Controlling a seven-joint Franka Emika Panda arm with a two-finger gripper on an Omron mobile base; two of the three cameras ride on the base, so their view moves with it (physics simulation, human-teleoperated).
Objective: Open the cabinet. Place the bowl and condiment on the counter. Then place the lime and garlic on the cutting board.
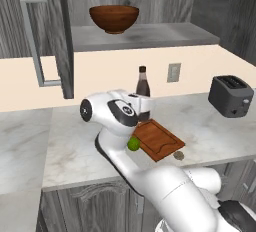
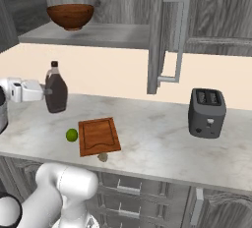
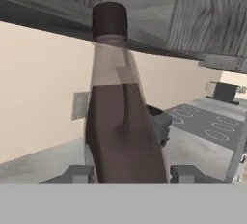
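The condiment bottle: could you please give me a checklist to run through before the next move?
1. Condiment upright on the counter: not ok, it is still held above it.
2. Gripper straddles the bottle; clamped or loose: clamped.
3. Cabinet door open: ok.
4. Bowl on the counter: not ok, it sits on the cabinet shelf.
5. Lime and garlic on the cutting board: not ok, both lie beside it.

I see the bottle (image 2: 55,93) held above the counter (image 2: 157,138), my gripper (image 2: 47,91) at its side. The bowl (image 2: 70,16) sits up in the open cabinet (image 2: 170,35). The lime (image 2: 72,134) lies just beside the cutting board (image 2: 99,136).
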